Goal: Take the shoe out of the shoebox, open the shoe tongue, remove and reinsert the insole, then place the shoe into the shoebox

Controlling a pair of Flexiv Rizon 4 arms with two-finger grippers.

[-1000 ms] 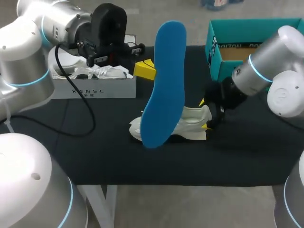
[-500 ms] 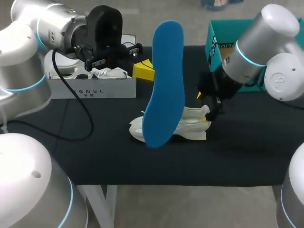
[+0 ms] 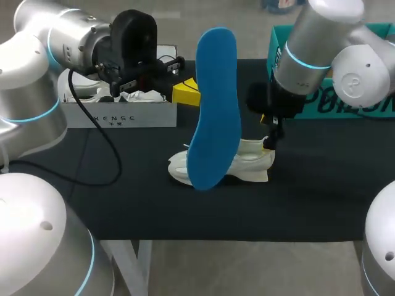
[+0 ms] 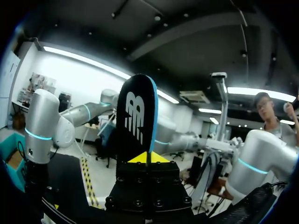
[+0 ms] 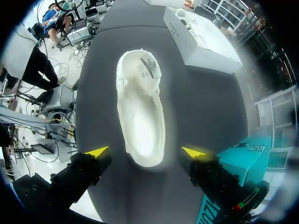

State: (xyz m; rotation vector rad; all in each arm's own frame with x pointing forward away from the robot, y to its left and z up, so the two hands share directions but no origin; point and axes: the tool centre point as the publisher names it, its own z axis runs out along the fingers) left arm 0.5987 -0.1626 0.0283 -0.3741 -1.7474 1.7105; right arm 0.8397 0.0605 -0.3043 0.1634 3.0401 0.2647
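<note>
A blue insole stands upright above the table, and my left gripper is shut on its left edge. In the left wrist view the insole's dark printed face rises straight up from the closed yellow tips of the left gripper. The white shoe lies on its sole on the black table, partly hidden behind the insole. My right gripper hangs open just above the shoe's heel. From the right wrist, the shoe shows its empty white inside, with the right gripper straddling the heel end well above it.
The white shoebox with crumpled paper sits at the back left, seen also as the white shoebox beyond the shoe. A teal box stands at the back right, close behind my right arm. The table's front strip is bare.
My right arm has lifted and turned, its gripper rising from the shoe's heel to above it. The left arm and the insole have barely shifted.
</note>
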